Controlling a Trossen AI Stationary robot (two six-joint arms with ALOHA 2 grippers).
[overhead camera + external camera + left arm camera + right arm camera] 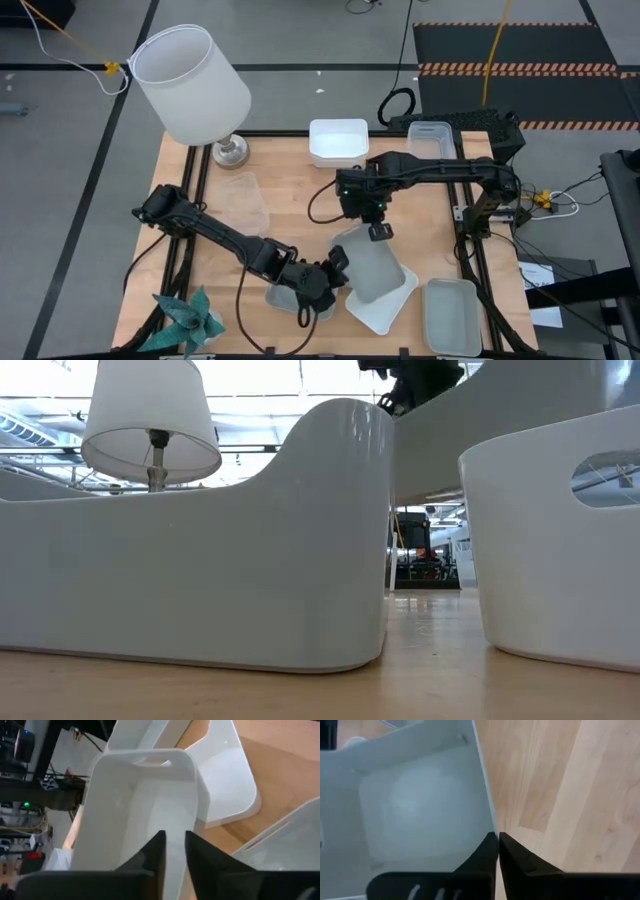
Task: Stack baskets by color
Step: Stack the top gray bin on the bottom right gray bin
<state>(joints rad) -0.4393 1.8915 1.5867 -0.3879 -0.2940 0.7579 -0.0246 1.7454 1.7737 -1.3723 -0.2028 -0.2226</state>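
A grey basket (370, 265) hangs tilted between my two grippers, above a white basket (392, 308) that stands on the table near its front edge. My right gripper (378, 232) is shut on the tilted basket's far rim. My left gripper (338, 262) stands at that basket's left side; in the left wrist view its fingers (175, 837) are a little apart, with the basket's grey inside (145, 810) beyond them. A grey basket (288, 300) rests flat on the table under the left arm. My right gripper pinches the upper edge of one wall (487, 815) of the tilted basket between its two fingers. The fingers come steeply from above. The basket slopes down from the hold over the lower white basket; whether its low end rests there I cannot tell. My left gripper may or may not touch the basket; I cannot tell.
A lamp with a big white shade (190, 80) stands at the far left. At the far edge are a white basket (338, 140) and a pale one (432, 138). A clear basket (243, 200) lies left of centre, a grey one (452, 315) near right, a teal plant (190, 320) near left.
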